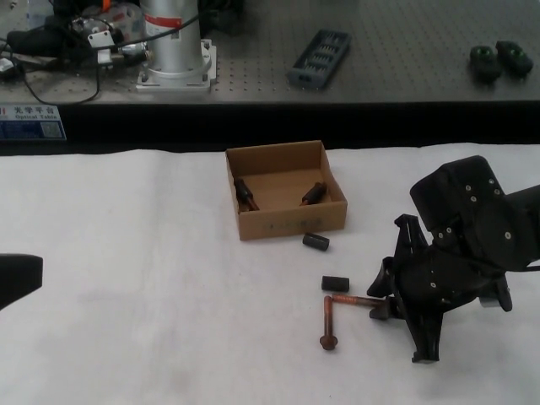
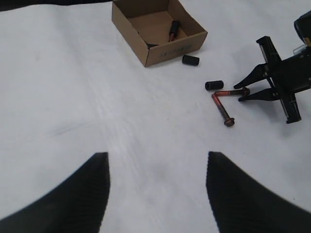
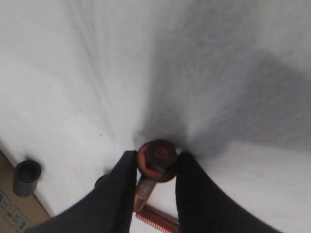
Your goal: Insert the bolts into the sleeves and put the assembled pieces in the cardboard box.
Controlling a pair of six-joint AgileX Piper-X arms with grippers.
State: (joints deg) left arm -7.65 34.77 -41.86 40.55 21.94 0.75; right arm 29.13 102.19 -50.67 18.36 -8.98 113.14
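Where the white cloth-covered bench (image 1: 126,253) nears its right edge, the black right arm (image 1: 472,245) is bent low with its wrist tipped down. This puts the right gripper (image 1: 380,300) at cloth level, pointing toward the left edge. Its fingers (image 3: 116,189) are clamped on the round head of a copper-coloured threaded metal bolt (image 1: 350,299), which lies flat with its shaft toward the left edge.

At the left edge sits the black left arm (image 1: 17,280). The left gripper (image 2: 156,155) hangs above the cloth, fingers spread well apart.

Near the middle of the cloth's far edge: an open brown cardboard box (image 1: 291,221) with two assembled pieces (image 1: 245,194) inside, one by each side wall.

Flat on the cloth lies a second copper bolt (image 1: 327,321), head toward the near edge. Its threaded tip is just beside the held bolt's tip, making an L.

Short black cylindrical sleeves, both loose on the cloth:
- The first sleeve (image 1: 335,283) is just beyond that corner.
- The second sleeve (image 1: 316,241) is just beside the box's front wall.
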